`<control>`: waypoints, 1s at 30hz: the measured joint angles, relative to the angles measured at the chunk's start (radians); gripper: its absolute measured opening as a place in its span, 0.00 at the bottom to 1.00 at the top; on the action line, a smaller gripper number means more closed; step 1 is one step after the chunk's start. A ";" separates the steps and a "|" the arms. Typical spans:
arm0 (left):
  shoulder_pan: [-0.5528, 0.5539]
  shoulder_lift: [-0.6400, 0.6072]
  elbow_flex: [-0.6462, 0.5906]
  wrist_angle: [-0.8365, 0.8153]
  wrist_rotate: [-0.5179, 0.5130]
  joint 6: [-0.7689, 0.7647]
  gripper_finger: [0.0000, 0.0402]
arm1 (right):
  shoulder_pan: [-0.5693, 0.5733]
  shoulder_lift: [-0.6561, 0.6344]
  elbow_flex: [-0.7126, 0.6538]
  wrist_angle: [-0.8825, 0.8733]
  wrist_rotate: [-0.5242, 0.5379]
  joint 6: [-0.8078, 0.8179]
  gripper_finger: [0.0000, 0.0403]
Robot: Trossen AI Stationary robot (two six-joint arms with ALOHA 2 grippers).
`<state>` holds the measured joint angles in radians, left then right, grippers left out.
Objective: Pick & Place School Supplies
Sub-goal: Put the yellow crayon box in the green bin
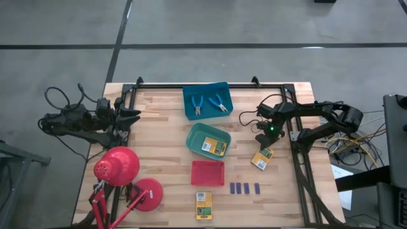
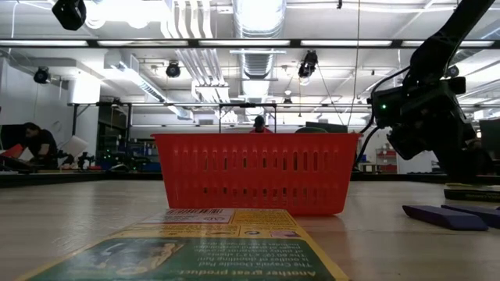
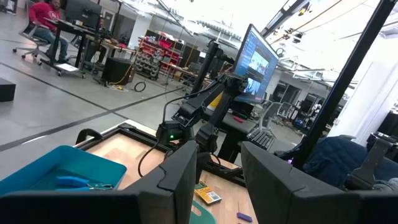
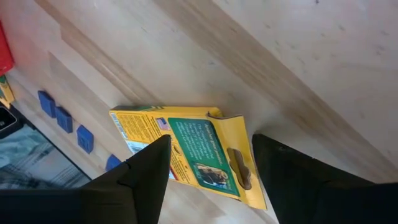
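Three flat yellow-and-green boxes: one (image 1: 213,147) in green tray (image 1: 194,138), one (image 1: 203,205) at counter (image 1: 165,127) front, one (image 1: 262,158) under spread right tool (image 4: 208,163). Four purple blocks (image 1: 245,188) nearby. Left tool (image 3: 217,168) parted, empty, beside red lamp (image 1: 116,166).

From above, I see my desk (image 1: 165,137) evenly lit, with only short soft shadows under the red lamp (image 1: 116,165) and the trays. At desk height, long ceiling light strips (image 2: 258,16) glare almost to white, and the yellow-and-green box (image 2: 203,246) nearest the lens is soft and out of focus, its print stretched by closeness. The red basket (image 2: 254,172) behind it is sharp. My right hand (image 4: 208,180) casts a faint shadow on the wood beside the box (image 4: 186,152) under it. Past my left hand (image 3: 217,180), bright ceiling lights wash out the upper background.
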<state>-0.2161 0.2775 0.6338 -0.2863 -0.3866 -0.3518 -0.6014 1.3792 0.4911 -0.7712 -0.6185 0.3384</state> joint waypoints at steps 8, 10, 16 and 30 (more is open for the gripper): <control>0.000 0.000 0.000 0.000 0.000 0.000 0.33 | 0.000 0.000 -0.001 -0.003 0.016 0.000 0.46; 0.000 0.000 0.000 0.000 0.000 0.000 0.33 | 0.000 0.000 -0.002 -0.004 0.018 -0.001 0.43; 0.000 0.000 0.000 0.000 0.000 0.000 0.33 | 0.000 0.000 -0.002 -0.005 0.023 -0.001 0.34; -0.001 0.000 0.000 0.000 0.000 0.000 0.33 | -0.001 0.002 -0.003 0.000 0.017 -0.001 0.11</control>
<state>-0.2169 0.2775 0.6338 -0.2863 -0.3866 -0.3519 -0.6022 1.3808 0.4885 -0.7715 -0.6020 0.3378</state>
